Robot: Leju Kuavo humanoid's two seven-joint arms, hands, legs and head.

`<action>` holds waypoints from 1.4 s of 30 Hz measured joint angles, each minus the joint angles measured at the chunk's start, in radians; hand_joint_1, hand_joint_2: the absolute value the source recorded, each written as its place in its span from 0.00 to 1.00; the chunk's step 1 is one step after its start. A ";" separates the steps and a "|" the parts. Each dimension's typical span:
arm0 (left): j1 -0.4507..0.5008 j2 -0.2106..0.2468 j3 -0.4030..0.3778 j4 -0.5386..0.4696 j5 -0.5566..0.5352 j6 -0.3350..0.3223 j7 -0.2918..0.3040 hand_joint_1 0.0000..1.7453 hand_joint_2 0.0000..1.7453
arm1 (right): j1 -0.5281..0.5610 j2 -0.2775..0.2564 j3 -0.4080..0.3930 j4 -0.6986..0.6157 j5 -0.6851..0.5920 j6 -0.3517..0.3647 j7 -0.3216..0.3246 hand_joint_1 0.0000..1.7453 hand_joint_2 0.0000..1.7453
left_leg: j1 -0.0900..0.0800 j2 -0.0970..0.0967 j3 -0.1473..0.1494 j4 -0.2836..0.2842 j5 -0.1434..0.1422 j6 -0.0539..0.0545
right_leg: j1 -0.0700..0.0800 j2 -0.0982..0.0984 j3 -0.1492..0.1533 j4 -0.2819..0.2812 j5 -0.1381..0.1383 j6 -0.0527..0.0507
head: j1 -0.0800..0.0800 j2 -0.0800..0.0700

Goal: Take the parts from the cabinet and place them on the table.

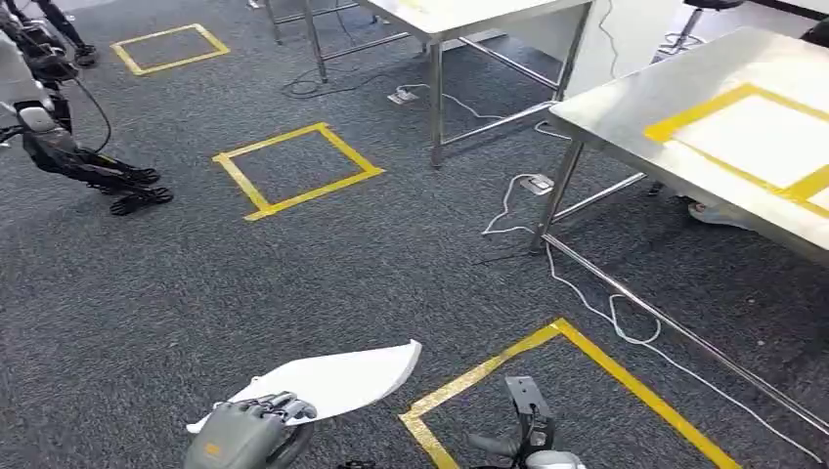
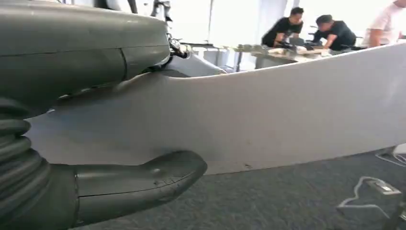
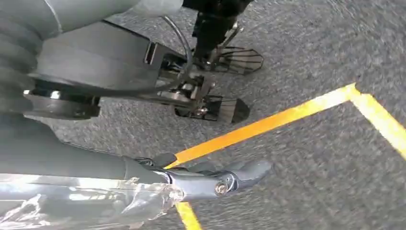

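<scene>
My left hand point(image 1: 249, 435) is low at the bottom of the head view and grips a flat white part point(image 1: 337, 379) by one end; the part sticks out over the grey carpet. In the left wrist view the thick thumb point(image 2: 139, 184) lies under the white part point(image 2: 268, 115) and the grey cover presses on it from above. My right hand point(image 1: 525, 430) hangs at the bottom edge near a yellow tape corner. Its dark fingers point(image 3: 225, 178) reach out over the carpet, with something silvery in clear plastic point(image 3: 91, 203) beside them; whether they hold it I cannot tell.
A steel table point(image 1: 626, 107) with a yellow tape rectangle stands at the right, a second one point(image 1: 459, 20) behind it. White cables point(image 1: 606, 313) trail under them. Yellow tape squares point(image 1: 293, 168) mark the carpet. Another robot's legs point(image 1: 88, 168) stand far left. People point(image 2: 330, 31) work at a distant table.
</scene>
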 joint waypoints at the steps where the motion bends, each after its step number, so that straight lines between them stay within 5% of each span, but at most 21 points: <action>1: 0.000 0.002 0.000 0.000 0.003 -0.002 0.002 1.00 1.00 | 0.000 0.000 0.000 0.000 0.000 -0.005 0.002 0.00 1.00 | 0.003 -0.001 0.018 -0.040 0.033 -0.001 | -0.002 0.013 0.001 0.000 0.000 0.001 | 0.000 0.000; 3: 0.000 0.004 0.000 0.000 0.006 -0.005 0.002 1.00 1.00 | -0.001 0.001 0.000 0.000 -0.003 -0.008 0.003 0.00 1.00 | 0.013 -0.022 0.103 -0.196 0.112 -0.008 | -0.009 0.038 0.005 0.002 -0.003 0.011 | 0.000 0.000; 4: 0.000 0.004 -0.001 0.000 0.006 -0.005 0.002 1.00 1.00 | -0.001 0.001 0.000 0.000 -0.003 -0.008 0.003 0.00 1.00 | 0.025 -0.069 0.143 -0.262 0.126 -0.018 | -0.009 0.050 0.003 0.005 -0.005 0.019 | -0.001 0.000; 5: -0.001 0.004 -0.002 0.000 0.006 -0.005 0.002 1.00 1.00 | -0.002 0.001 0.000 0.000 -0.003 -0.009 0.003 0.00 1.00 | 0.027 -0.089 0.155 -0.298 0.112 -0.010 | -0.007 0.062 -0.005 0.021 -0.013 0.027 | -0.005 0.000; 9: -0.010 0.003 -0.007 0.000 0.007 -0.005 0.002 1.00 1.00 | -0.001 -0.001 0.000 0.000 -0.003 -0.011 0.004 0.00 1.00 | 0.021 -0.051 0.158 -0.295 0.114 0.024 | -0.017 0.084 -0.015 0.008 -0.010 0.051 | -0.004 0.000; 11: -0.010 0.004 -0.010 0.000 0.007 -0.005 0.002 1.00 1.00 | -0.002 0.000 0.000 0.000 -0.003 -0.011 0.005 0.00 1.00 | 0.019 -0.036 0.161 -0.295 0.110 0.036 | -0.012 -0.008 -0.049 0.090 -0.066 0.057 | 0.011 0.000; 13: -0.011 0.004 -0.010 0.000 0.007 -0.005 0.002 1.00 1.00 | -0.002 0.000 0.000 0.001 -0.003 -0.011 0.005 0.00 1.00 | 0.016 -0.013 0.162 -0.294 0.108 0.040 | -0.013 -0.025 -0.129 0.255 -0.144 0.061 | 0.010 0.000; 15: -0.011 0.004 -0.010 0.000 0.007 -0.006 0.002 1.00 1.00 | -0.002 -0.001 0.000 0.001 -0.003 -0.011 0.005 0.00 1.00 | 0.014 0.010 0.164 -0.294 0.106 0.041 | -0.013 -0.026 -0.168 0.326 -0.155 0.063 | 0.011 0.000; 18: -0.011 0.004 -0.010 0.000 0.007 -0.008 0.002 1.00 1.00 | -0.002 -0.001 0.000 0.001 -0.003 -0.011 0.005 0.00 1.00 | 0.012 0.037 0.178 -0.294 0.099 0.036 | -0.012 -0.046 -0.062 0.119 -0.034 0.056 | 0.011 0.000; 19: -0.011 0.004 -0.010 0.000 0.007 -0.008 0.002 1.00 1.00 | -0.002 -0.001 0.000 0.001 -0.003 -0.011 0.005 0.00 1.00 | 0.010 0.045 0.185 -0.294 0.095 0.030 | -0.010 -0.089 -0.013 0.030 -0.004 0.053 | 0.011 0.000; 20: -0.011 0.004 -0.010 0.000 0.007 -0.008 0.002 1.00 1.00 | -0.003 0.000 0.000 0.001 -0.003 -0.011 0.005 0.00 1.00 | 0.003 0.050 0.186 -0.292 0.092 0.025 | -0.004 -0.102 -0.012 0.019 -0.012 0.049 | 0.011 0.000; 24: -0.012 0.005 -0.010 0.000 0.008 -0.008 0.002 1.00 1.00 | -0.003 0.000 0.000 0.001 -0.003 -0.011 0.005 0.00 1.00 | 0.007 0.077 0.191 -0.299 0.095 0.002 | -0.002 -0.056 -0.018 0.015 0.000 0.024 | 0.011 0.000; 25: -0.013 0.006 -0.010 0.000 0.008 -0.008 0.002 1.00 1.00 | -0.002 0.002 0.000 0.001 -0.003 -0.011 0.005 0.00 1.00 | 0.011 0.050 0.188 -0.288 0.081 -0.005 | -0.008 -0.048 -0.015 0.011 0.006 0.017 | 0.009 0.000; 27: -0.011 0.007 -0.010 0.000 0.007 -0.008 0.002 1.00 1.00 | -0.003 0.002 0.000 0.001 -0.003 -0.011 0.005 0.00 1.00 | 0.010 0.006 0.136 -0.176 0.010 -0.008 | -0.010 -0.032 -0.017 0.011 0.009 0.008 | 0.005 0.000; 29: -0.012 0.008 -0.010 0.001 0.008 -0.008 0.002 1.00 1.00 | -0.002 0.002 0.000 0.001 -0.003 -0.011 0.005 0.00 1.00 | 0.009 -0.002 0.054 -0.017 -0.051 -0.010 | -0.009 -0.010 -0.020 0.011 0.010 0.006 | 0.003 0.000; 30: -0.012 0.009 -0.010 0.001 0.012 -0.008 0.002 1.00 1.00 | -0.002 0.002 0.000 0.001 -0.006 -0.011 0.005 0.00 1.00 | 0.009 -0.003 0.035 0.011 -0.050 -0.010 | -0.009 0.002 -0.021 0.011 0.011 0.006 | 0.003 0.000; 33: -0.012 0.009 -0.010 0.001 0.029 -0.011 0.002 1.00 1.00 | -0.003 0.002 0.000 0.001 -0.017 -0.011 0.005 0.00 1.00 | 0.011 -0.013 0.107 -0.143 0.063 -0.004 | -0.011 0.040 -0.019 0.011 0.012 0.009 | 0.003 0.000; 35: -0.011 0.009 -0.010 0.002 0.034 -0.015 0.000 1.00 1.00 | -0.004 0.002 0.001 0.000 -0.019 -0.006 0.006 0.00 1.00 | 0.016 -0.094 0.178 -0.289 0.099 -0.002 | -0.006 0.063 -0.024 0.017 0.011 0.022 | 0.002 0.000; 39: -0.017 0.008 -0.010 0.002 0.044 -0.020 -0.014 1.00 1.00 | -0.003 0.000 0.007 -0.002 -0.016 0.022 -0.005 0.00 1.00 | 0.015 -0.057 0.183 -0.298 0.092 0.020 | -0.013 0.101 -0.040 0.007 0.014 0.045 | 0.004 0.000; 40: -0.018 0.006 -0.010 0.002 0.044 -0.021 -0.017 1.00 1.00 | -0.003 -0.002 0.010 -0.003 -0.015 0.031 -0.006 0.00 1.00 | 0.019 -0.043 0.187 -0.303 0.090 0.027 | -0.011 0.076 -0.039 0.018 0.008 0.048 | 0.003 0.000; 42: -0.015 0.005 -0.009 0.002 0.046 -0.023 -0.017 1.00 1.00 | -0.004 -0.002 0.014 -0.007 -0.015 0.036 -0.010 0.00 1.00 | 0.018 -0.026 0.197 -0.303 0.076 0.040 | -0.009 -0.006 -0.093 0.126 -0.045 0.057 | 0.015 0.000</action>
